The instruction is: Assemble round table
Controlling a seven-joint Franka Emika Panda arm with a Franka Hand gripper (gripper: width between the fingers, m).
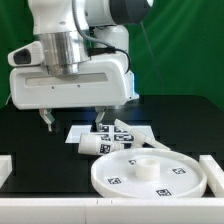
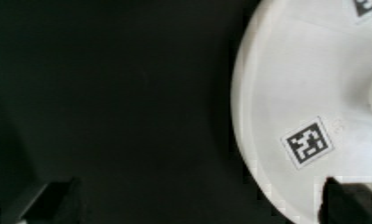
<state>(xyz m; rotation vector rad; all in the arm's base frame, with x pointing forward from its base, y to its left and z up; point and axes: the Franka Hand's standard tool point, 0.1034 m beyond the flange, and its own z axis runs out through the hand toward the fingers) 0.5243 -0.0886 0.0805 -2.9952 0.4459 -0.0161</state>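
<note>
The disc (image 1: 150, 174) lies flat and rim-up on the black worktop (image 1: 40, 160), at the front and toward the exterior view's right. It has a low raised ring at its middle and square tags on its floor. In the wrist view the disc (image 2: 316, 90) fills one side of the picture as a broad white curve with two tags on it, and the rest is bare worktop (image 2: 112, 100). The post (image 1: 98, 146) lies on its side just behind the disc's rim, on the exterior view's left of the disc's middle. It is very near the rim, but I cannot tell whether they touch. Behind the post lies the cross piece (image 1: 122, 130), its tags facing up. It rests at or over the edge of the marker board (image 1: 78, 131), which lies flat farther back. The fingers (image 1: 45, 122) hang well apart and hold nothing, above the worktop beside the disc. In the wrist view one of the fingers (image 2: 50, 196) is over bare worktop, and the other is over the disc's outer band. The white arm (image 1: 75, 60) fills the upper part of the exterior view. A green curtain (image 1: 185, 70) hangs behind, and a white block (image 1: 5, 170) sits at the worktop's edge on the exterior view's left.
</note>
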